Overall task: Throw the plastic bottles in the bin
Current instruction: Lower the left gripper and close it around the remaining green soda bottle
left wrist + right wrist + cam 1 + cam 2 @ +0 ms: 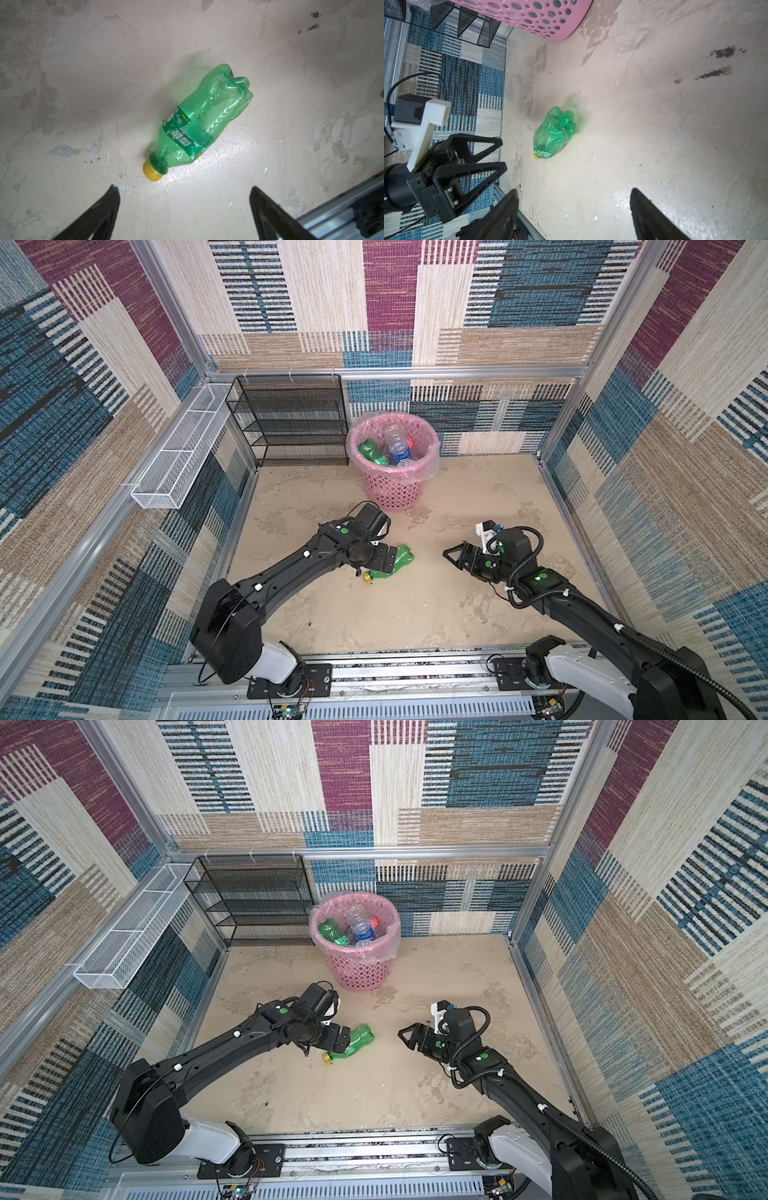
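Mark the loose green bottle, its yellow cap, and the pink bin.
green bottle [182, 133]: left wrist view, label.
yellow cap [152, 171]: left wrist view, cap side.
pink bin [392, 489]: in a top view, perforated wall.

White characters reading "雪碧" run across the label [184, 133] of the green bottle [207, 108] lying mid-floor.

We see one green bottle [395, 560] lying on its side on the floor [415, 614], on the near side of the bin [392, 489] and well apart from it. It is crumpled and dented, with a green label [182, 133] round its middle and its yellow cap [152, 170] pointing away from the bin. The bin is a round pink basket with perforated sides and a clear bag liner [430, 468], standing upright. Inside it we make out a second green bottle [371, 452] and a clear bottle [400, 448] with a blue label.
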